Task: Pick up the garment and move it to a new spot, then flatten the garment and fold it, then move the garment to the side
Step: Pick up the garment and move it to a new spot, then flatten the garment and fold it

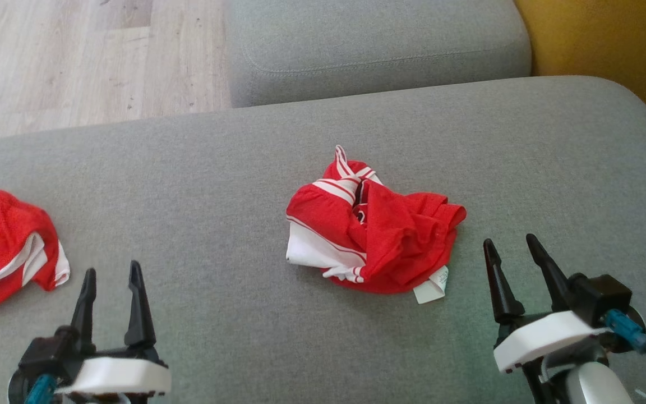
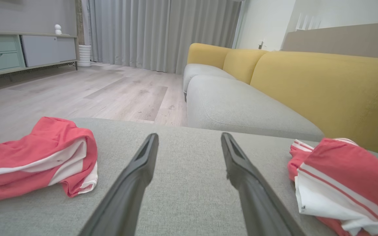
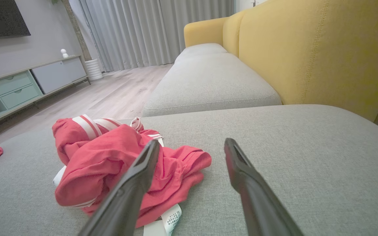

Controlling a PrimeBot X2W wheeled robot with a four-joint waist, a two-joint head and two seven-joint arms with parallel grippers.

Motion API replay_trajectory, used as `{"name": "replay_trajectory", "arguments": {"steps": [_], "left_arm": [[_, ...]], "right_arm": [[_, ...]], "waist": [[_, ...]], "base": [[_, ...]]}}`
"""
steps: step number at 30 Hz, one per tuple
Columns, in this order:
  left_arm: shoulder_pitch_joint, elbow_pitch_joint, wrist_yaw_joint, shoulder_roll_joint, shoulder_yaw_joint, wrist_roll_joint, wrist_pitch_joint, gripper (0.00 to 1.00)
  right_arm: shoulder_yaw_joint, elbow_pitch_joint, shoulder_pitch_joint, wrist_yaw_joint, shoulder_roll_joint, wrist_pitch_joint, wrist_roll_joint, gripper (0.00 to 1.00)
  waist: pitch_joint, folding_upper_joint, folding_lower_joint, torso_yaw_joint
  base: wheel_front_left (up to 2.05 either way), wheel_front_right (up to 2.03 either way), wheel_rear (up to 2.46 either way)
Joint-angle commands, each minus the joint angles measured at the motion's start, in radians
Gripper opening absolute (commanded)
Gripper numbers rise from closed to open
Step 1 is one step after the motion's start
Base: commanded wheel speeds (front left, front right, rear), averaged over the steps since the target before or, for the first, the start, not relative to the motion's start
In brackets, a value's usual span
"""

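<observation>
far left: a folded garment (image 1: 3,247), red with a white stripe, sits in a fairly tidy bundle at the left end of the big grey sofa cushion (image 1: 233,163). The head view's edge cuts part of it off.
up behind it: pale wood floor (image 1: 76,56) runs past the cushion's far edge.
left tool: the left tool (image 1: 112,268) is just right of the folded garment and clear of it. Its fingers are spread wide with nothing between them. In its own wrist view they frame bare grey fabric, with one red bundle off to each side.
middle: the crumpled garment (image 1: 379,235) lies roughly mid-cushion, well apart from the folded one. It's a bunched-up heap of red mesh with white panels and stripes. A white care label (image 1: 432,289) pokes out at the near right corner.
behind the middle: a second grey cushion (image 1: 379,45) butts up against the far side of the big one.
right tool: the right tool (image 1: 509,240) is just right of the heap, on the near side. It's also spread wide and holding nothing. From the head camera there's a strip of cushion between its fingers and the red hem. In the right wrist view one finger overlaps the cloth, so can't really tell if it's brushing it.
far right: a yellow backrest (image 1: 609,39) stands along the right side of the cushions.
</observation>
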Motion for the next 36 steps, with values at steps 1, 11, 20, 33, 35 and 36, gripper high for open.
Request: {"name": "replay_trajectory", "arguments": {"steps": [1, 11, 20, 33, 35, 36], "left_arm": [[-0.044, -0.046, 0.007, 0.022, 0.03, 0.015, 0.002, 1.0], [-0.05, -0.081, 0.019, 0.028, 0.021, 0.014, 0.024, 1.0], [-0.092, -0.081, 0.007, 0.024, -0.002, 0.013, 0.035, 1.0], [-0.13, -0.051, -0.012, 0.015, -0.029, 0.01, 0.026, 1.0], [-0.131, -0.046, -0.013, 0.014, -0.031, 0.009, 0.023, 1.0], [-0.131, -0.044, -0.014, 0.013, -0.032, 0.007, 0.021, 1.0]], "right_arm": [[0.017, -0.035, -0.018, 0.008, -0.006, 0.002, 0.007, 1.0], [0.048, -0.045, -0.045, 0.008, -0.006, 0.032, 0.047, 1.0], [0.23, 0.025, -0.172, 0.008, -0.006, 0.275, 0.309, 1.0], [0.298, 0.22, -0.345, 0.008, -0.006, 0.247, 0.393, 0.0], [0.296, 0.2, -0.376, 0.008, -0.006, 0.228, 0.357, 0.0], [0.302, 0.181, -0.394, 0.008, -0.006, 0.226, 0.339, 0.0]], "waist": [[0.001, 0.0, 0.0001, 0.0], [0.017, 0.0, 0.0001, 0.011], [0.063, 0.0, 0.0001, 0.053], [0.079, 0.0, 0.0001, 0.082], [0.076, 0.0, 0.0001, 0.082], [0.074, 0.0, 0.0001, 0.081]], "base": [[0.0, 0.0, 0.0], [0.0, 0.0, 0.0], [0.0, 0.0, 0.0], [0.0, 0.0, 0.0], [0.0, 0.0, 0.0], [0.0, 0.0, 0.0]]}}
